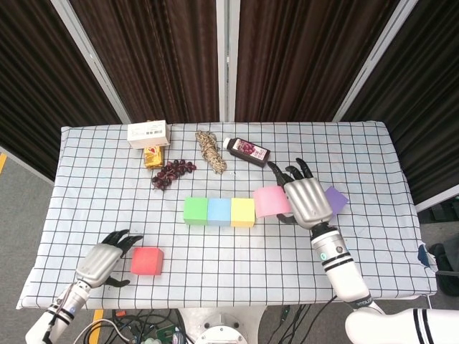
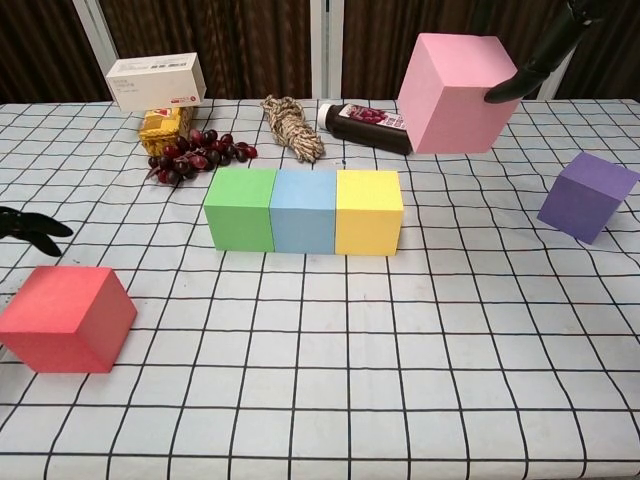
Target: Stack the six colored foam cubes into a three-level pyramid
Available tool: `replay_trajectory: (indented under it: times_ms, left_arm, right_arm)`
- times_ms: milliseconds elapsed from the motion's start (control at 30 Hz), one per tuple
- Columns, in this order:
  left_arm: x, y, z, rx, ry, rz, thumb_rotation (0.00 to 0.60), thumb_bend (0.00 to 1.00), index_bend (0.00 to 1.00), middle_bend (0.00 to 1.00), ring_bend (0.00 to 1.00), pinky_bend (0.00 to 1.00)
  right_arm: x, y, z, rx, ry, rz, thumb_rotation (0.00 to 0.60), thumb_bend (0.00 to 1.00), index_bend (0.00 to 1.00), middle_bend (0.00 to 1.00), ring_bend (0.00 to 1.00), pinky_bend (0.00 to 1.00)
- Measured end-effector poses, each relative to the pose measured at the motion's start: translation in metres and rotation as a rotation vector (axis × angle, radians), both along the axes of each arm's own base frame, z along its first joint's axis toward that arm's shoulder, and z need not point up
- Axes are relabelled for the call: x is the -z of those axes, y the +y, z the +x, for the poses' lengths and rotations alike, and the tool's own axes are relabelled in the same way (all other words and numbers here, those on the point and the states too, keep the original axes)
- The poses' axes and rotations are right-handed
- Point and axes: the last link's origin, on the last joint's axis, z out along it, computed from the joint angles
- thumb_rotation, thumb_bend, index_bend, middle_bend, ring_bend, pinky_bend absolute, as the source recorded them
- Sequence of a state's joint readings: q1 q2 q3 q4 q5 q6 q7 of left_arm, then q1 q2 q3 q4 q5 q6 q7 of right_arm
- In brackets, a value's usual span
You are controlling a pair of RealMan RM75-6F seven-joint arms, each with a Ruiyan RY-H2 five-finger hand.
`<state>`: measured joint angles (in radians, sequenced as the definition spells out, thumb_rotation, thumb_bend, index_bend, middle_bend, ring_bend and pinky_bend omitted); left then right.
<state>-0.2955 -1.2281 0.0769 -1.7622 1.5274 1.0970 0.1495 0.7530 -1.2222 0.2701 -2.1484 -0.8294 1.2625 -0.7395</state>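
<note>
Head view: right hand [image 1: 310, 201] is gripping the pink cube [image 1: 270, 201] aloft, just right of centre frame, beside the yellow cube [image 1: 242, 212] ending the green [image 1: 195, 211]-blue [image 1: 219, 211] row. Left hand [image 1: 102, 259], lower left, is hovering w/ fingers apart, empty, next to the red cube [image 1: 147, 261]. Purple cube [image 1: 336, 198] is sitting right of centre. Foam prob. light & squashy, so pinch opposite flat faces, gently.

Bright even overhead light, soft shadows, sharp.
</note>
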Motion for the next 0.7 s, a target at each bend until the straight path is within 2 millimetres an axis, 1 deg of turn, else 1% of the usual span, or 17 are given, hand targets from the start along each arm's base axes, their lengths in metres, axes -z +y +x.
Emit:
replay_trajectory:
  times_ms: [67,200,367,567,700]
  left_arm:
    - [0.0053,0.0028,0.0007,0.008,0.005,0.008,0.600,0.00,0.11,0.22,0.04,0.11]
    - [0.0113,0.0078,0.0006,0.005,0.010,0.018,0.600,0.00,0.14,0.31,0.06,0.13]
    - [0.0117,0.0090,0.0032,0.010,-0.014,0.053,0.600,0.00,0.16,0.39,0.10,0.15]
    - [0.0088,0.0058,0.0038,0.019,-0.048,0.076,0.600,0.01,0.17,0.42,0.12,0.15]
    - [0.0026,0.0054,0.0027,0.017,-0.081,0.102,0.600,0.02,0.18,0.43,0.12,0.15]
  right_arm:
    - [-0.0004,-0.0006,-0.0017,0.005,-0.001,0.000,0.600,0.09,0.00,0.53,0.17,0.00]
    - [-0.0006,-0.0013,-0.0041,0.009,0.000,0.000,0.600,0.09,0.00,0.53,0.17,0.00]
    - [-0.0003,-0.0044,-0.0068,0.021,-0.002,-0.001,0.600,0.09,0.00,0.53,0.17,0.00]
    - [0.0002,-0.0079,-0.0075,0.030,0.002,-0.001,0.600,0.09,0.00,0.53,0.17,0.00]
    - [0.0014,-0.0094,-0.0054,0.029,0.008,0.003,0.600,0.09,0.00,0.53,0.17,0.00]
